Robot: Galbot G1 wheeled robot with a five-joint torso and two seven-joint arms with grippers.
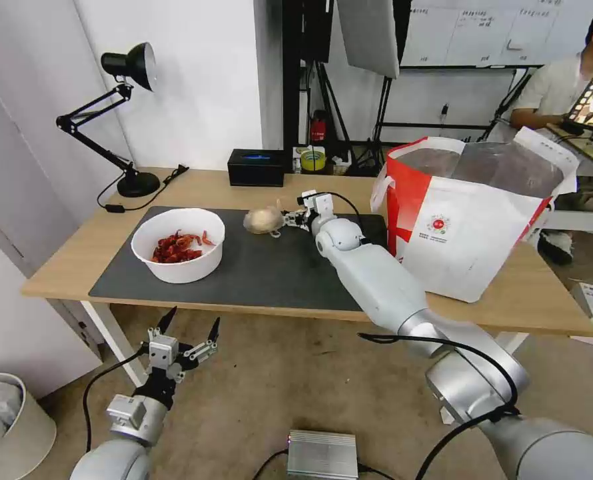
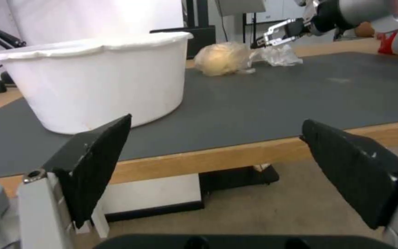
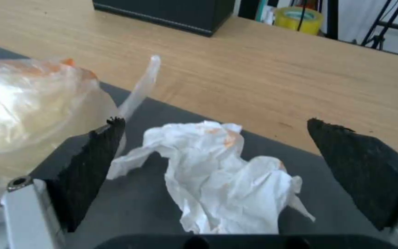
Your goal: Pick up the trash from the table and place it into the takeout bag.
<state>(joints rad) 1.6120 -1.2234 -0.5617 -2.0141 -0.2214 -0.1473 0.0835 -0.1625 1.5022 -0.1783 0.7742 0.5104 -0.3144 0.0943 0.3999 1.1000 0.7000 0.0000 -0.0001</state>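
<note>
Your right gripper (image 3: 215,152) is spread wide over the dark mat, its two black pads straddling the crumpled white tissue wad (image 3: 222,180), whose near edge is cut off by the gripper body, with the small yellowish bag (image 1: 263,219) just beside it. In the head view your own forearm hides the tissue. Your left gripper (image 1: 188,331) is held wide open in front of the table (image 1: 76,257) edge, near the white bowl (image 1: 178,243) of crayfish shells; the takeout bag (image 1: 473,210) stands open at the table's right end.
</note>
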